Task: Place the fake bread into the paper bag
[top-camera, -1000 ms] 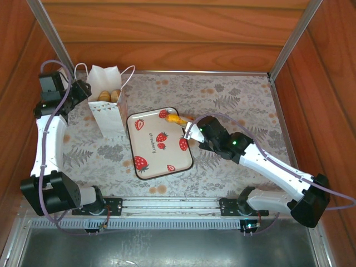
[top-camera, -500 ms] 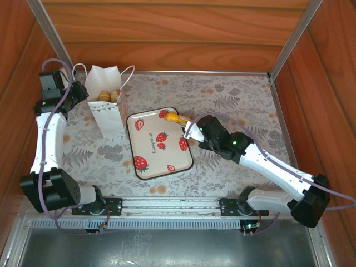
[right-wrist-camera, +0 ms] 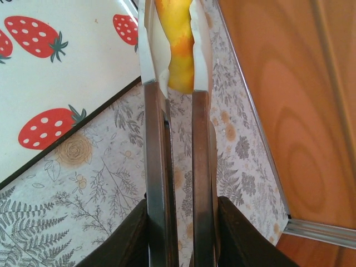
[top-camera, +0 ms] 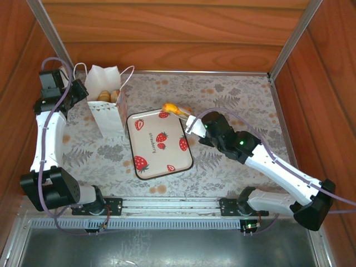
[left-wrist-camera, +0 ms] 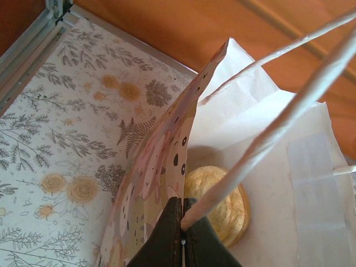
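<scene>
The paper bag (top-camera: 109, 111) stands upright at the back left, white with pinkish patterned sides (left-wrist-camera: 161, 161) and cord handles (left-wrist-camera: 267, 139). Golden fake bread pieces (top-camera: 109, 96) lie inside it, and one round piece (left-wrist-camera: 219, 203) rests on the bag's bottom. My left gripper (top-camera: 84, 92) is at the bag's left rim, its dark jaws (left-wrist-camera: 182, 225) shut on the bag's edge where a cord handle starts. My right gripper (top-camera: 184, 114) hangs just beyond the tray's far right corner, shut on a long yellow-orange fake bread (top-camera: 173, 108), which sits pinched between the white fingertips (right-wrist-camera: 173, 50).
The white strawberry-print tray (top-camera: 158, 146) lies in the middle of the fern-patterned tablecloth (top-camera: 239, 100), its edge near my right fingers (right-wrist-camera: 83, 128). Wooden walls close the back and sides. A metal rail (right-wrist-camera: 317, 228) runs along the right edge.
My left gripper has closed on the bag's rim. My right gripper has lifted the yellow-orange bread off the tray's corner and carried it a little toward the back.
</scene>
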Motion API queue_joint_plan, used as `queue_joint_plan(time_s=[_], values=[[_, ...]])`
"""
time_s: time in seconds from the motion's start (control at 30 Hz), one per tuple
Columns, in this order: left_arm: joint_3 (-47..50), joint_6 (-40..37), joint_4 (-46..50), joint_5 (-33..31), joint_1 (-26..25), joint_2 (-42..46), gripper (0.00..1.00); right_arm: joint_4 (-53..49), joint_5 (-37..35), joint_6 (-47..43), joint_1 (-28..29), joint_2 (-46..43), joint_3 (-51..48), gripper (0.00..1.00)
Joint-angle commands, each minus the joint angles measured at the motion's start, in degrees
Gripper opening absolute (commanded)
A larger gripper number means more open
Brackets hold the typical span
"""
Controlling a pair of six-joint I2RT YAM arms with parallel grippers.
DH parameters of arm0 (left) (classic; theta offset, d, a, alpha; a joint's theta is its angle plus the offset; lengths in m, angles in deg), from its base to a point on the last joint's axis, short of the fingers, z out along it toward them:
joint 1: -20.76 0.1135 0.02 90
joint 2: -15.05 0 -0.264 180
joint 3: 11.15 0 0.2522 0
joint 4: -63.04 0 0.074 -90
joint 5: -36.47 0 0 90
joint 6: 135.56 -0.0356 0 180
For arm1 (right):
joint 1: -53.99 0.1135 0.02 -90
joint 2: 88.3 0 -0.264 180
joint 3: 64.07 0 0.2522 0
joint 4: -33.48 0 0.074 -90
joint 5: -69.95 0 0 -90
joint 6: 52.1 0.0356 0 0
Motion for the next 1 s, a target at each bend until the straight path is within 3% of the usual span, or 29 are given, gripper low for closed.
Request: queue_joint_plan(time_s=[0.0, 0.33, 0.97], values=[[-1.07, -0.31, 0.89, 0.64, -0.22, 0.17, 0.00, 1.83, -0.46, -1.73, 0.59, 0.44, 2.81, 0.30], [-0.54, -0.31, 0.89, 1.91, -0.31, 0.86, 0.00, 3.38, 0.91, -9.64, 0.54, 1.13, 9.09, 0.30], [-1.04, -0.86, 0.89, 3.53, -1.03, 0.82, 0.00, 11.39, 9.80, -20.62, 0.58, 12.98, 25.45, 0.30]])
